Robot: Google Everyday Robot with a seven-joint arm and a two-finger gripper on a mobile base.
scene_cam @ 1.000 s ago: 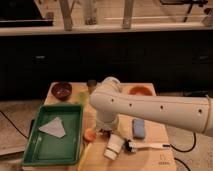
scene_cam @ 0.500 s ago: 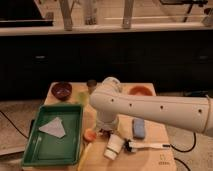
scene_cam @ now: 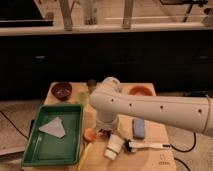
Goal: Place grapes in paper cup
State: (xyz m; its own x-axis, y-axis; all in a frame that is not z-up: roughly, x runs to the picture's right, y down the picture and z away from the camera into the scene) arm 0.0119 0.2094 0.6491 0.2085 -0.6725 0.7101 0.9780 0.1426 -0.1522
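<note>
Risk runs left to right across the desk (scene_cam: 165,159). Green tray (scene_cam: 30,150) and red bowl (scene_cam: 62,90) sit well clear at the left. Near the middle, an orange thing (scene_cam: 90,134) lies just beside the hand (scene_cam: 105,130), which hangs well above the desk under the bulky white arm (scene_cam: 150,107). Whether the hand is wide, narrow or holding grapes I cannot tell, and no grapes can be picked out. The cup (scene_cam: 114,146) is just in front of the hand and looks tipped, not upright, so fruit let go there would likely roll off. A nudge could also send the light cup sliding. Right of it, a blue block (scene_cam: 138,127) and a brush (scene_cam: 150,146) crowd the spot and could be knocked.
</note>
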